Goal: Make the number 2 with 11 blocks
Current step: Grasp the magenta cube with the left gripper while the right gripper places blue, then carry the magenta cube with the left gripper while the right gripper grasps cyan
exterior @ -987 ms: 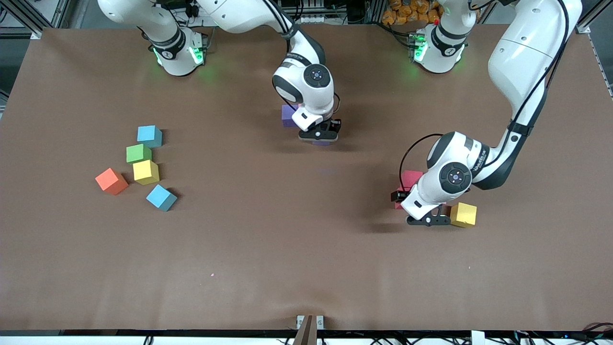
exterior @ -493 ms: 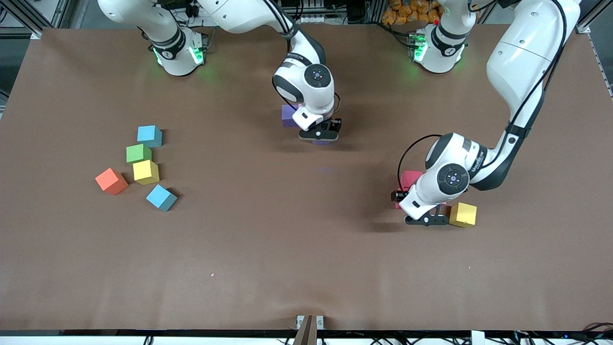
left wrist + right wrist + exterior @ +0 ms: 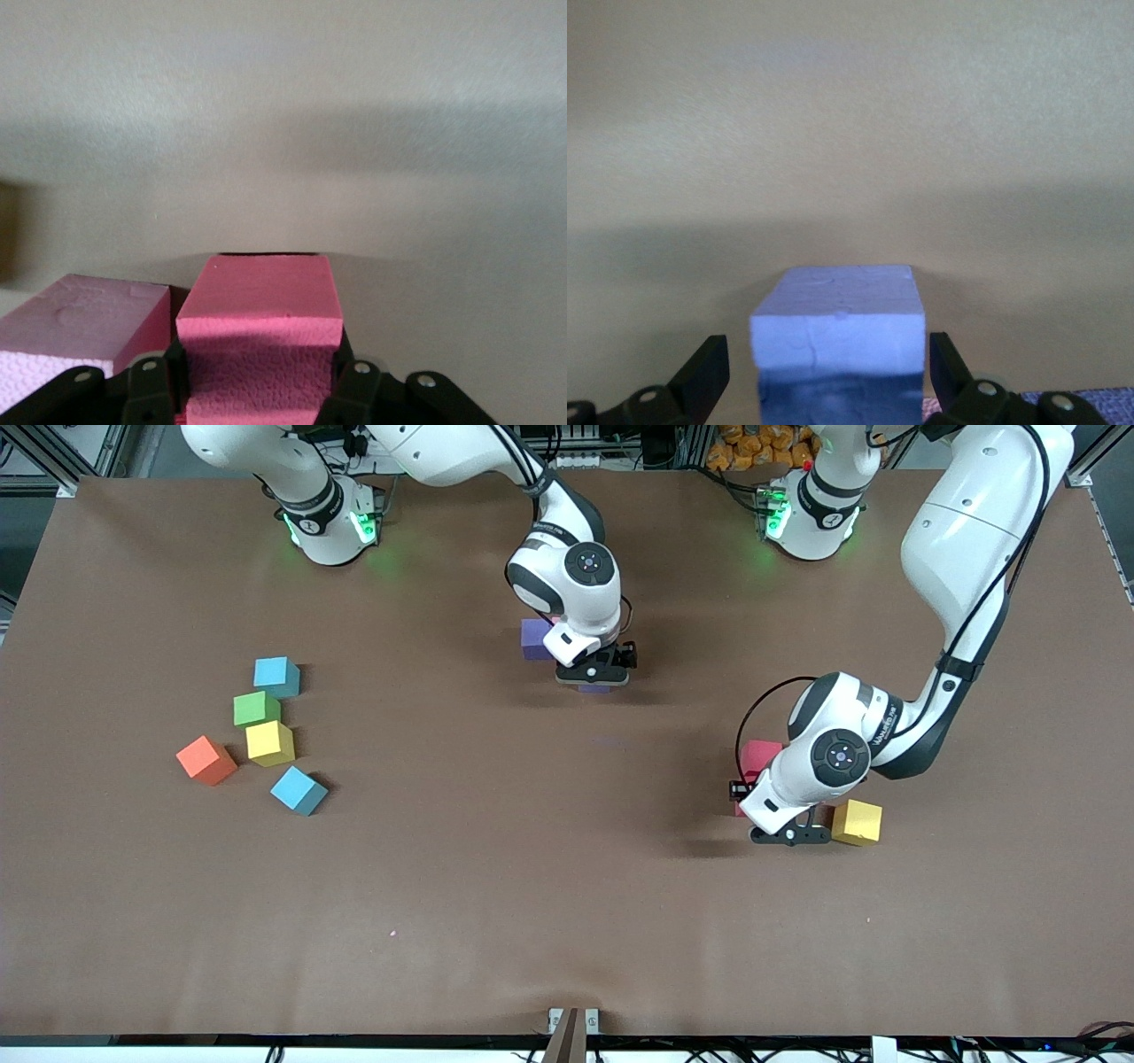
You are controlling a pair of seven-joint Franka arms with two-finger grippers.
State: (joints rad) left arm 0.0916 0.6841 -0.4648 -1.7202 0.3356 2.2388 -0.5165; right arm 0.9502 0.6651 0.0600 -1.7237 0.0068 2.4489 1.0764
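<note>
right end effector [image 3: 592, 677]: low over the tabletop [image 3: 496, 886] mid-table near the arm bases; fingers [image 3: 700, 376] spread, gap on both sides of a purple cube [image 3: 840, 341], not gripping.
left end effector [image 3: 791, 834]: toward the left arm's end of the tabletop, fingers [image 3: 151, 385] pressed on both sides of a pink cube [image 3: 260, 341].
second purple cube [image 3: 535, 638]: just beside the right end effector, on the side farther from the front camera.
red cube [image 3: 760, 755]: beside the left wrist, partly hidden.
yellow cube [image 3: 857, 822]: just beside the left end effector.
loose group, right arm's end: light blue cube [image 3: 275, 677], green cube [image 3: 256, 708], second yellow cube [image 3: 269, 743], orange cube [image 3: 206, 760], second light blue cube [image 3: 299, 790].
orientation: cubes, no long axis; both cubes at the end effectors sit square between the fingers.
left wrist view shows a paler pink cube [image 3: 75, 328] beside the held one, probably touching; front view partly hides both.
</note>
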